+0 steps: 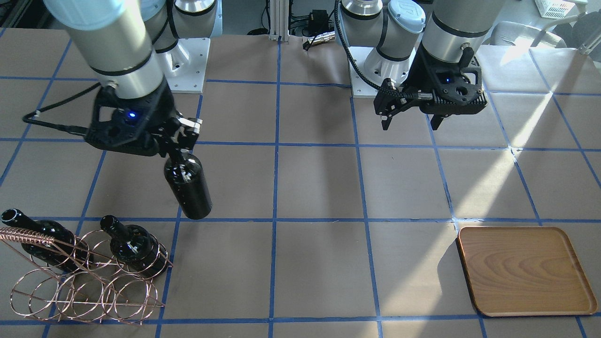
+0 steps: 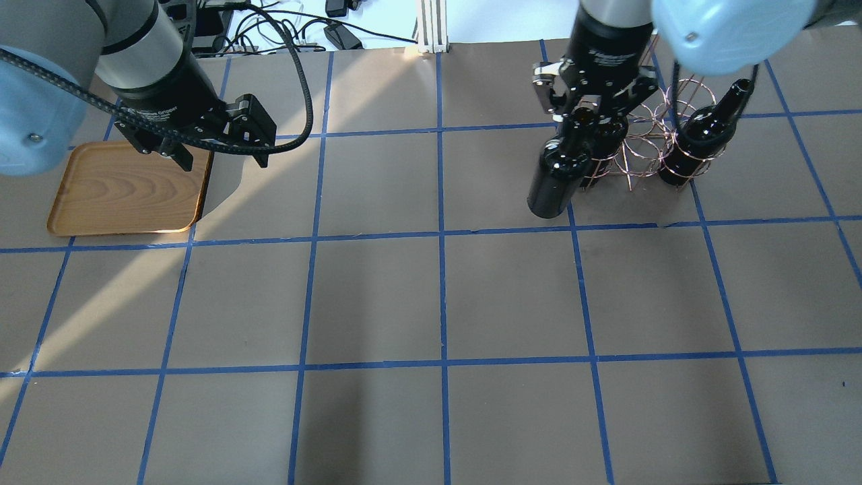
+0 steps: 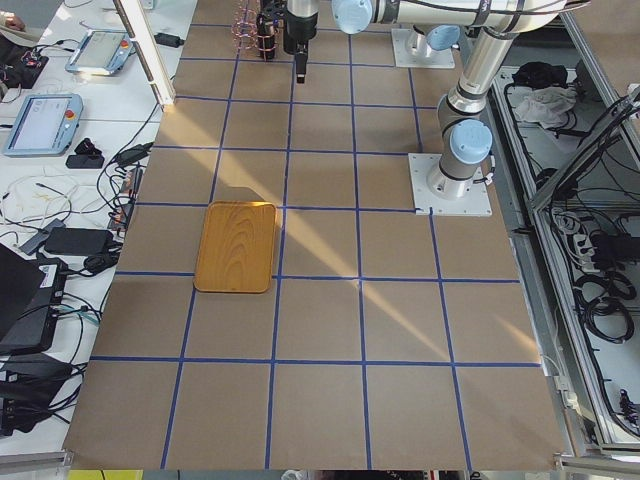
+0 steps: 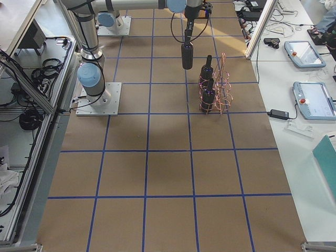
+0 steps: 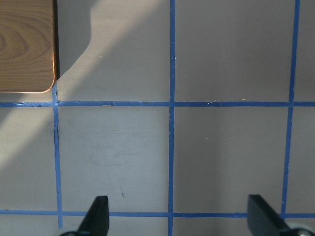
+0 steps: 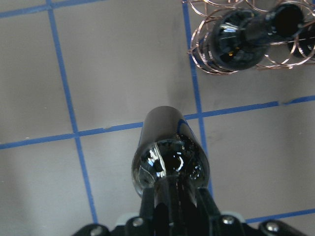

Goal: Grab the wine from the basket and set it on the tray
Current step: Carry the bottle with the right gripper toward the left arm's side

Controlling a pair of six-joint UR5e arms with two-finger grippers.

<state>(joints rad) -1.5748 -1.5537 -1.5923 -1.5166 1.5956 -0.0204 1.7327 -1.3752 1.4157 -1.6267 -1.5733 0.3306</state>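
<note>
My right gripper is shut on the neck of a near-black wine bottle. It holds the bottle tilted in the air, clear of the copper wire basket. The overhead view shows the bottle hanging just left of the basket. The right wrist view looks down the held bottle. Two more bottles stay in the basket. The wooden tray lies bare at the other end of the table. My left gripper is open and empty, hovering beside the tray.
The table is brown paper with a blue tape grid. The two arm bases stand at the robot's edge. A broad stretch of table lies between basket and tray. A corner of the tray shows in the left wrist view.
</note>
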